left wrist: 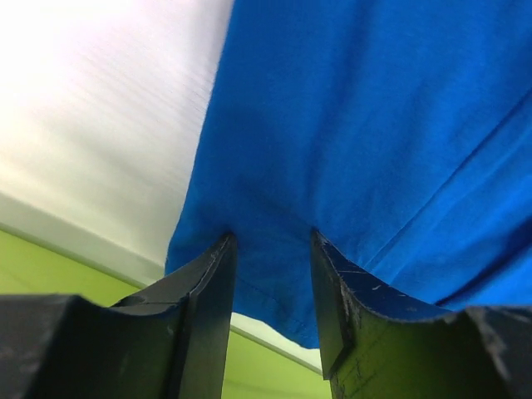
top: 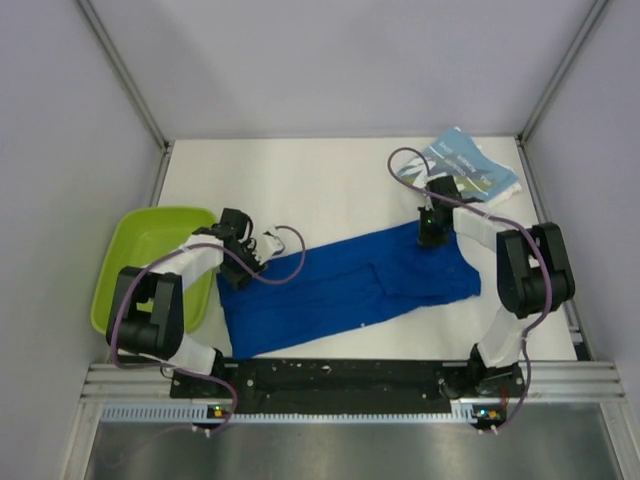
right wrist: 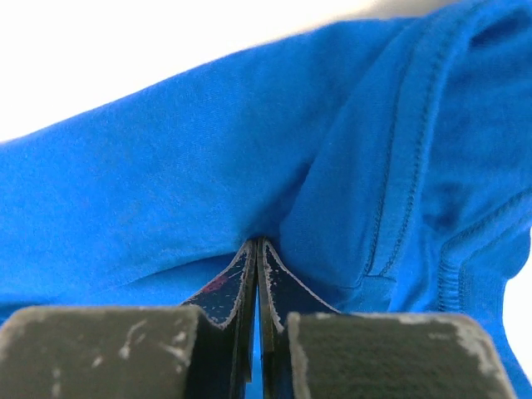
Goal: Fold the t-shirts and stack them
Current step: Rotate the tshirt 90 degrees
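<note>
The royal blue t-shirt (top: 350,285) lies spread across the middle of the table, plain side up. My left gripper (top: 268,245) is at its far left corner. In the left wrist view it (left wrist: 270,237) is open, and the shirt's hem (left wrist: 274,283) lies between the fingers. My right gripper (top: 430,236) is at the shirt's far right edge. In the right wrist view it (right wrist: 258,243) is shut on a pinch of the blue cloth (right wrist: 208,166) next to a stitched seam. The teal-blue t-shirt (top: 462,166) with white lettering lies folded at the back right.
A lime-green tub (top: 150,260) stands at the left edge of the table, just left of my left arm; its rim shows in the left wrist view (left wrist: 50,266). Grey enclosure walls and posts stand close on both sides and at the back.
</note>
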You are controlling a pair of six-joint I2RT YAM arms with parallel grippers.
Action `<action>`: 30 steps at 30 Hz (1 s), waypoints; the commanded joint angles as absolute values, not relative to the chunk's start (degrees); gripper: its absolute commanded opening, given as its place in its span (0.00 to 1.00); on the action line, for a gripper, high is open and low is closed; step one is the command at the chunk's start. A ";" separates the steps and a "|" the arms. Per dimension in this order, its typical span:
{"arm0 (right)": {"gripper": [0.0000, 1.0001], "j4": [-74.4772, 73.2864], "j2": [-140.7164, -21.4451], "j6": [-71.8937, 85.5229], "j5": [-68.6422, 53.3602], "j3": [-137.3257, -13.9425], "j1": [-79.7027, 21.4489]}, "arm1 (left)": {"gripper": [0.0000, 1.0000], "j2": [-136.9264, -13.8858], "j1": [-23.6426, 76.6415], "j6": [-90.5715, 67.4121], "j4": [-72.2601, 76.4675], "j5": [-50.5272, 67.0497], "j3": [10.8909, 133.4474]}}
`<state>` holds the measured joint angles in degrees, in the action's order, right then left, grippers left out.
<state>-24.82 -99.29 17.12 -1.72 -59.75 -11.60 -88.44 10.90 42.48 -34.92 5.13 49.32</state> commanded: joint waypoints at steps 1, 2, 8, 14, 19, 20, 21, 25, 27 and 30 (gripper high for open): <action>0.00 -26.54 -104.40 16.96 -0.79 -64.32 -15.46 | 0.46 -83.16 11.07 46.66 -47.19 6.60 41.85; 0.00 -26.80 -105.37 16.96 -1.05 -65.90 -16.25 | 0.46 -81.49 11.07 47.10 -48.42 5.90 40.88; 0.00 -30.05 -118.09 16.87 -4.47 -83.55 -20.47 | 0.47 -72.08 11.07 50.36 -57.12 9.48 38.41; 0.00 -34.10 -132.43 20.82 -11.51 -106.49 -21.45 | 0.48 -68.91 11.78 50.01 -55.03 11.78 37.09; 0.05 -35.15 -135.45 21.18 -16.17 -118.73 -21.45 | 0.48 -68.64 12.22 49.13 -56.15 15.90 41.99; 0.09 -35.16 -133.70 20.31 -16.17 -119.18 -21.45 | 0.48 -68.21 12.22 49.04 -57.38 17.21 43.49; 0.13 -35.16 -131.33 19.52 -15.39 -119.01 -21.45 | 0.49 -67.86 12.13 48.96 -58.44 18.10 45.16; 0.29 -35.16 -118.24 13.90 -8.37 -110.51 -21.01 | 0.49 -67.76 12.04 48.78 -59.51 16.36 48.51; 0.31 -35.07 -111.65 12.05 -4.94 -102.88 -20.40 | 0.50 -68.29 12.04 48.34 -57.06 12.50 47.91; 0.27 -34.54 -105.31 10.38 -2.38 -90.39 -19.86 | 0.49 -70.65 11.87 47.73 -51.70 6.70 46.06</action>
<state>-34.72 -115.61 14.63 -7.97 -100.62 -20.40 -68.82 11.94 48.58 -56.18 12.64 47.13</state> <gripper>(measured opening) 0.304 0.493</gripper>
